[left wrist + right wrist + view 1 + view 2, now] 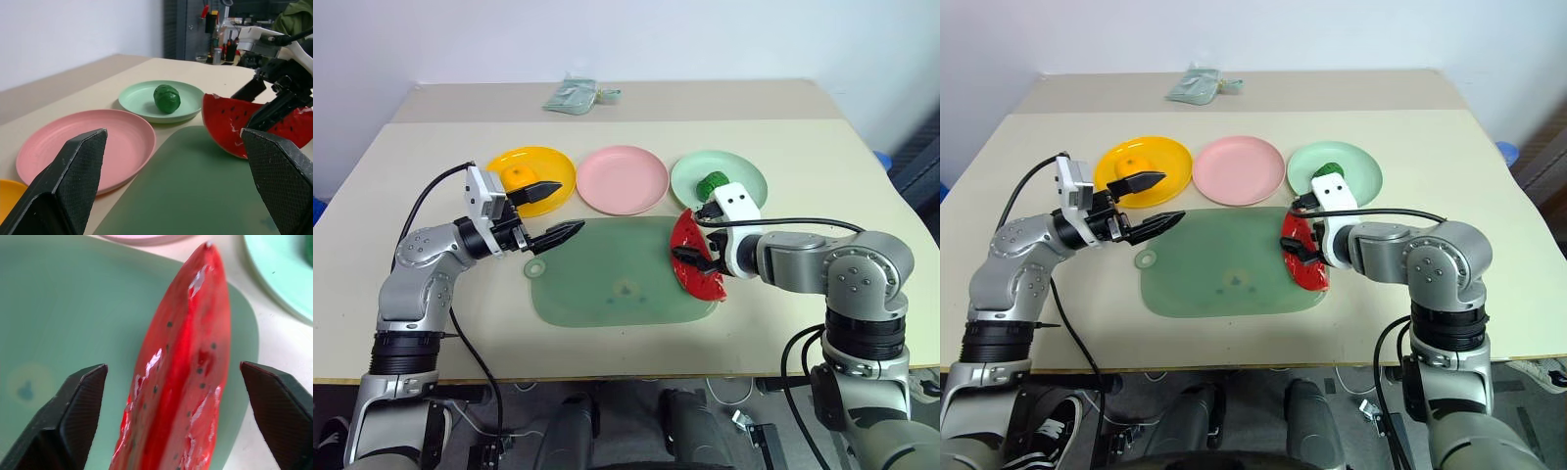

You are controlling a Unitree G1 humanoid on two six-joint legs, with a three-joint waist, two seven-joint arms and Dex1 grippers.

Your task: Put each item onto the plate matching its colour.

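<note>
A red watermelon slice [703, 283] stands on its rind at the right edge of the green mat [607, 284]. My right gripper [697, 242] straddles the slice, open, with a gap showing on each side in the right wrist view. The orange fruit [517, 176] lies on the yellow plate [553, 162]. A bumpy dark-green ball [712, 183] rests on the mint plate [744, 171]. Between them the pink plate [623, 179] is bare. My left gripper [572, 205] hovers open between the yellow plate and the mat's left end, holding nothing.
A pale green packet [573, 96] lies at the table's far edge. The beige table [822, 186] reaches beyond the plates on both sides. A cable trails from each wrist.
</note>
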